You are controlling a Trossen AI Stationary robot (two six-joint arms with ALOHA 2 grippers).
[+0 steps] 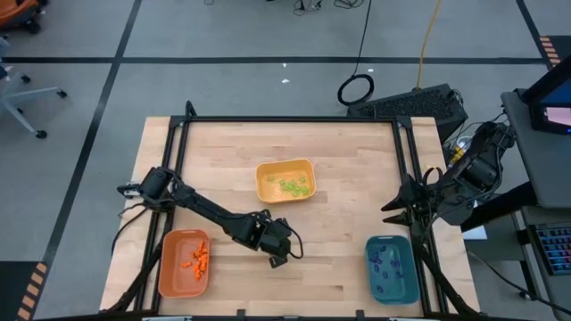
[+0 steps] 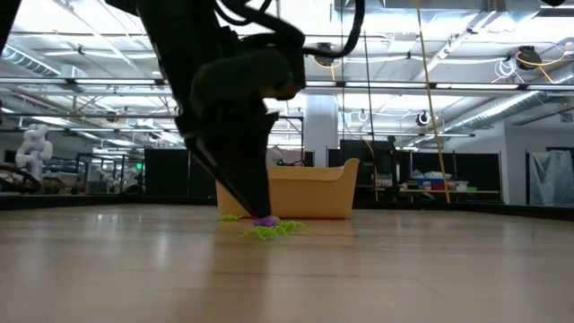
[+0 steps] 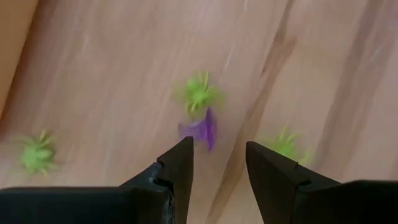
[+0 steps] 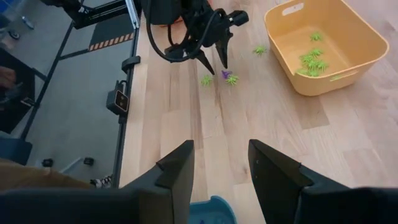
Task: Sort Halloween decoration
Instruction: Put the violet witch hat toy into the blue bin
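A small purple decoration piece (image 3: 202, 129) lies on the wooden table (image 1: 339, 232), with light green pieces (image 3: 199, 93) (image 3: 37, 153) (image 3: 285, 144) close around it. My left gripper (image 3: 217, 147) points steeply down just above the purple piece and is open; the piece lies just ahead of its fingertips. In the low view the fingers (image 2: 256, 193) end right over the purple piece (image 2: 265, 221). My right gripper (image 4: 219, 163) waits, raised at the table's right edge, open with nothing between its fingers.
The yellow tray (image 1: 285, 181) at the table's middle holds green pieces. The orange tray (image 1: 169, 267) at the near left holds orange pieces. The teal tray (image 1: 408, 267) at the near right holds purple ones. One more green piece (image 4: 259, 50) lies near the yellow tray.
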